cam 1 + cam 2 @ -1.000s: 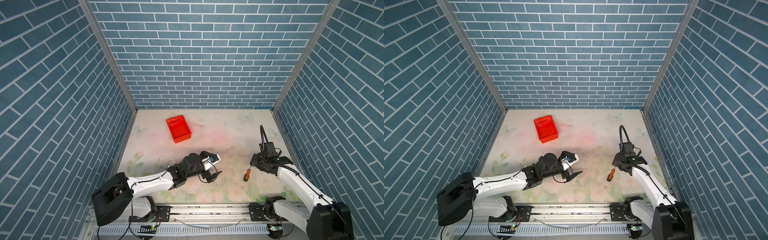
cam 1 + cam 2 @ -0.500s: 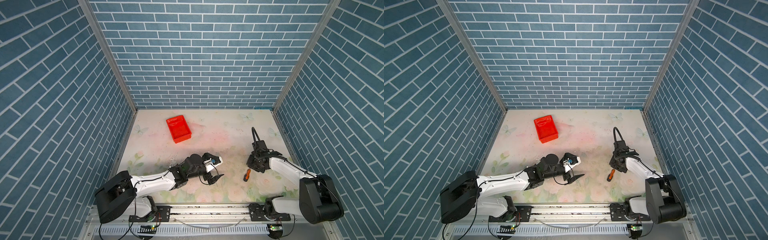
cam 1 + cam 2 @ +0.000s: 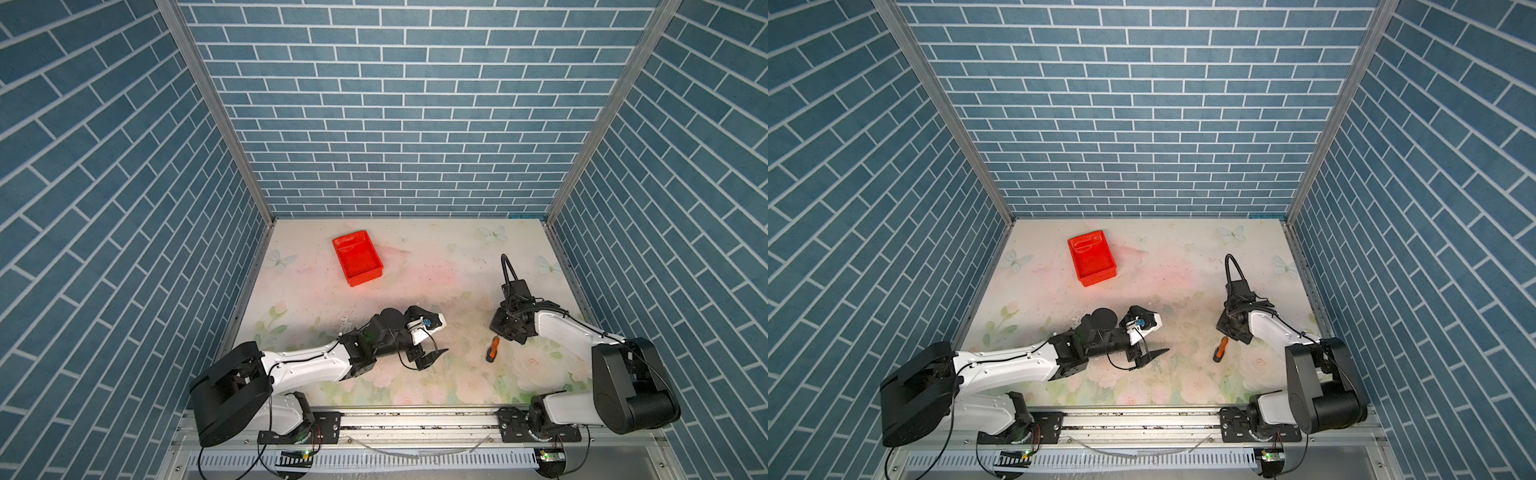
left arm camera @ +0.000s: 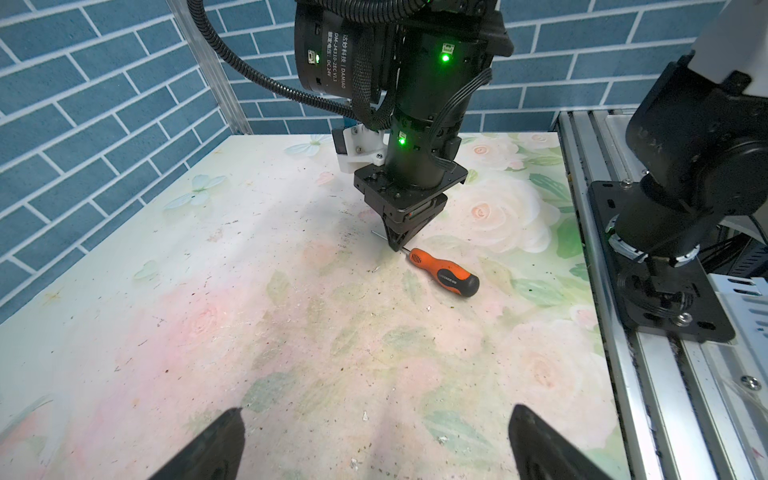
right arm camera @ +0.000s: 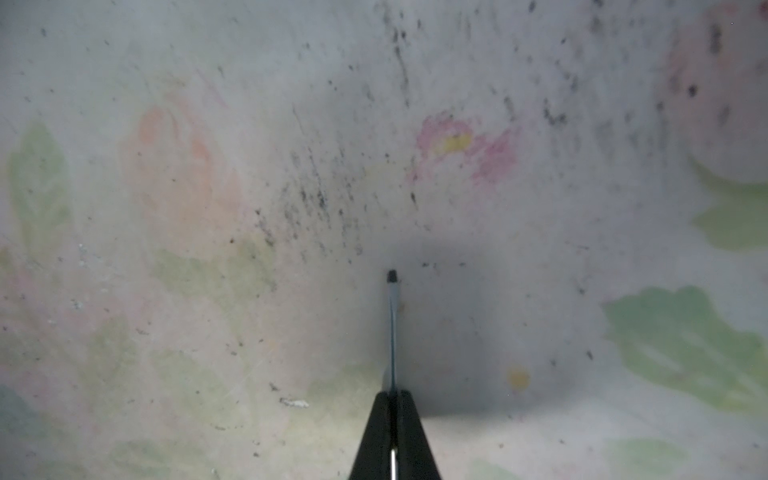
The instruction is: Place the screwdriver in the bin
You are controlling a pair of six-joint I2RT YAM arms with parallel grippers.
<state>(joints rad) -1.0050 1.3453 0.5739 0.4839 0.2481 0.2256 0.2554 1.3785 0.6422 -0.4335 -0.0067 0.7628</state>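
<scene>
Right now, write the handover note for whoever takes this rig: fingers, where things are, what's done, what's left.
The left gripper: fingers open, empty, low over the table.
The right gripper: fingers shut on the shaft of the screwdriver, whose orange handle lies on the table.
The bin: empty, far left part of the table, well away from the screwdriver.
Done: grasp made.
Left: lift, carry to the bin, release inside.

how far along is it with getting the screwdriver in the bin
Done: the right pincer is shut on the thin grey shaft of the orange-handled screwdriver. In hand: that grip only; the handle lies on the floral table, not yet lifted. Left: carry it to the empty shallow red plastic bin and release. The left pincer is open.
</scene>
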